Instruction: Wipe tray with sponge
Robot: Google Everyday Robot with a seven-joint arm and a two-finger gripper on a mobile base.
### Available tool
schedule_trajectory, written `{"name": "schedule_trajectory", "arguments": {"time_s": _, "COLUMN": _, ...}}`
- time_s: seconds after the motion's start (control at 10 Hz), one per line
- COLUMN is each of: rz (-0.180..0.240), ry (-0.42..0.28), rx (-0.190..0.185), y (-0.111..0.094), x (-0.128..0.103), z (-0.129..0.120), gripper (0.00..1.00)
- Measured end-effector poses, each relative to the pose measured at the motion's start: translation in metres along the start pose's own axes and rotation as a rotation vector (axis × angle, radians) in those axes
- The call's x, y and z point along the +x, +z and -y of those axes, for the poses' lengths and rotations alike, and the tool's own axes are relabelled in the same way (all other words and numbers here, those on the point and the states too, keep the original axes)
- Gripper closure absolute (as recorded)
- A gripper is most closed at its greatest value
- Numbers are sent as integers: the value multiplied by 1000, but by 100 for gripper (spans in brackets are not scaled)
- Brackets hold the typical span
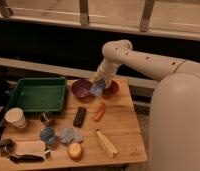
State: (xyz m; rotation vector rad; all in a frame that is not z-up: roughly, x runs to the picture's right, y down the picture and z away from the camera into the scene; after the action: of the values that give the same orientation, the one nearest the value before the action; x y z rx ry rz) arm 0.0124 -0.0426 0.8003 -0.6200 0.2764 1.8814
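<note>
The green tray [37,94] sits at the table's back left and holds nothing. My gripper [99,83] hangs from the white arm [138,57] above the back middle of the table. It is shut on a blue sponge [97,89]. The sponge is in the air over the gap between a purple bowl [81,90] and a red bowl [112,89]. It is well to the right of the tray.
On the wooden table [123,125] lie a black device [79,116], a red pepper [99,111], a yellow oblong item [107,143], an orange fruit [75,150], a grey-blue cloth [70,135], a blue cup [48,134], a can [45,118] and a white cup [15,118].
</note>
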Motion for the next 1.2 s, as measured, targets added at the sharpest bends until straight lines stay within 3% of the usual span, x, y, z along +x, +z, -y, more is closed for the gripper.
{"name": "schedule_trajectory", "arguments": {"time_s": 0.2, "rz": -25, "ry": -135, "rx": -74, "y": -2, "x": 34, "z": -58, "gripper": 100}}
{"name": "schedule_trajectory", "arguments": {"time_s": 0.3, "rz": -33, "ry": -166, "rx": -88, "y": -3, "x": 44, "z": -70, "gripper": 100}}
{"name": "schedule_trajectory", "arguments": {"time_s": 1.0, "rz": -32, "ry": -167, "rx": -85, "y": -3, "x": 44, "z": -68, "gripper": 100}}
{"name": "schedule_trajectory", "arguments": {"time_s": 1.2, "rz": -12, "ry": -232, "rx": -53, "y": -2, "x": 44, "z": -83, "gripper": 100}}
